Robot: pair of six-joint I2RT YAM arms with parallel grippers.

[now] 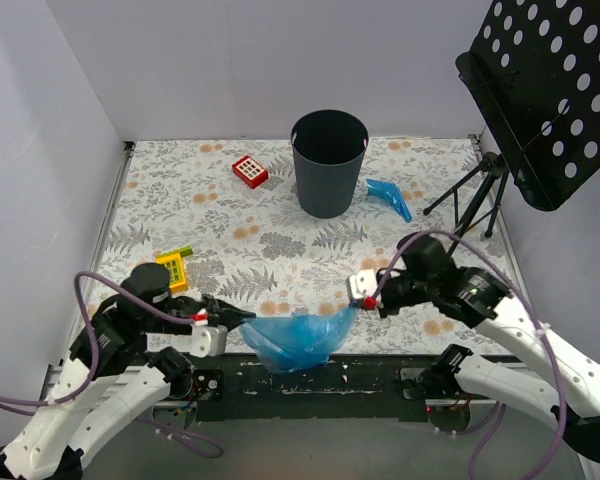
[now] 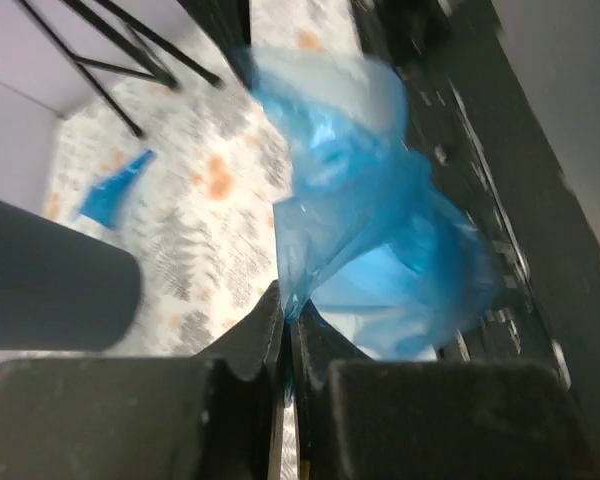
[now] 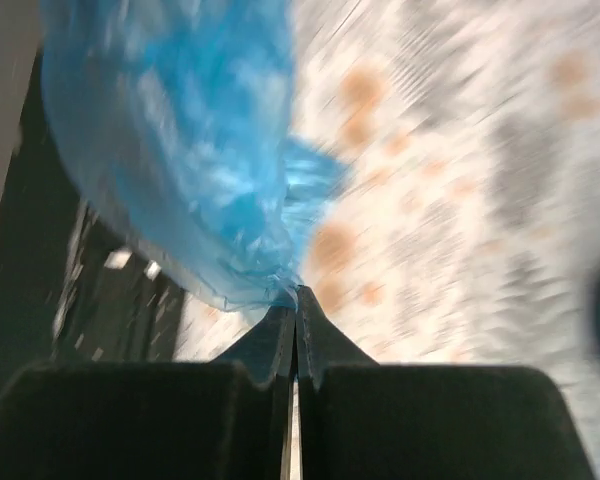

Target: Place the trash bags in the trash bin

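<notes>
Left arm: I reach well above the tabletop along the near edge, elbow bent, forearm pointing right toward the middle.
Left pincer: clenched on the left edge of the spread trash bag; in my wrist view the blue film comes out right at my closed tips.
Right arm: folded at the elbow over the near right part of the tabletop, wrist turned back to the left.
Right pincer: clenched on the right corner of the same bag; the film bunches at my closed tips.
Spread trash bag: it hangs between my two pincers like a sling at the middle of the near edge, sagging over the dark base strip.
Folded trash bag: it lies flat on the tabletop just right of the trash bin.
Trash bin: upright near the middle of the far edge, mouth up, well apart from both pincers.
Red-and-white tile: just left of the bin.
Yellow block: toward the left edge, just beyond my left arm.
Music stand: at the far right corner.
</notes>
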